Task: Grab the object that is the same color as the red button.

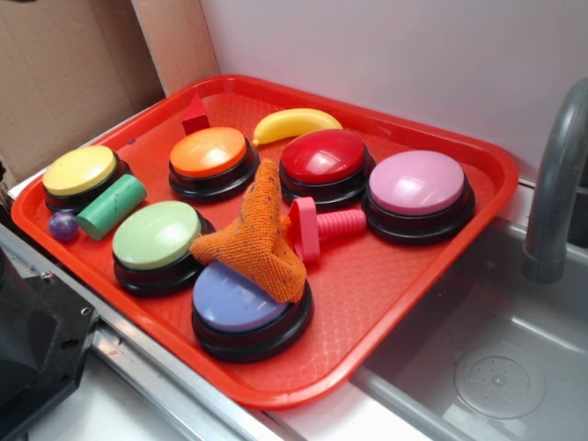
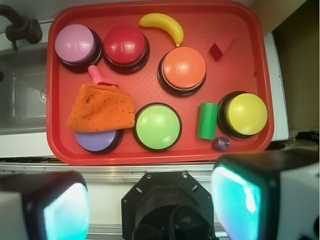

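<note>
The small dark red pyramid block [image 1: 195, 116] sits at the far left corner of the red tray [image 1: 404, 285], behind the orange button; in the wrist view the block [image 2: 220, 47] is at the upper right. The large red button [image 1: 325, 158] stands mid-back on the tray, and shows in the wrist view [image 2: 125, 45] at upper left. My gripper [image 2: 150, 210] is open and empty, high above the tray's near edge, its two pads wide apart at the bottom of the wrist view. The gripper itself does not show in the exterior view.
On the tray: orange button [image 1: 210, 156], pink button [image 1: 418, 188], yellow button [image 1: 81, 173], green button [image 1: 158, 241], purple button [image 1: 241, 308] under an orange knitted cloth [image 1: 260, 241], pinkish-red screw toy [image 1: 322, 225], banana [image 1: 296, 123], green cylinder [image 1: 112, 206], purple ball [image 1: 63, 226]. A sink [image 1: 496, 367] with faucet [image 1: 556, 184] lies right.
</note>
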Robot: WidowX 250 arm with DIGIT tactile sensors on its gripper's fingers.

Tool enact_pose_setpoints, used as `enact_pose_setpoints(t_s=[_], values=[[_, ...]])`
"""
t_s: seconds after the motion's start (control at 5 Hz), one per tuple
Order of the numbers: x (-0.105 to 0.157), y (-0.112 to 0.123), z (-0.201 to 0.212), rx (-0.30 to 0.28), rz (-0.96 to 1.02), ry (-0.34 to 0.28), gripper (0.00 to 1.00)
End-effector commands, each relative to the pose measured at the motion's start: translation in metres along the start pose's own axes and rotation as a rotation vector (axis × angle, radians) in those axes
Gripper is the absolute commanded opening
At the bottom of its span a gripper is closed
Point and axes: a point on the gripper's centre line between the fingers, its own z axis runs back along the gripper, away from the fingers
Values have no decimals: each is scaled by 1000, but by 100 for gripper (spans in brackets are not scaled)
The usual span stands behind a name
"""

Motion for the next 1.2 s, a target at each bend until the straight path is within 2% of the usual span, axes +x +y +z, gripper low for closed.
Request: enact_pose_setpoints(t_s=[0.0, 0.4, 0.6, 0.8, 1.0], values=[[0, 0, 0, 0, 0, 0, 100], [48, 36, -26, 12, 214, -33, 100], [72, 57, -41, 45, 328, -74, 100], [95, 92, -63, 142, 525, -95, 100], [110, 123, -90, 174, 636, -110, 100]])
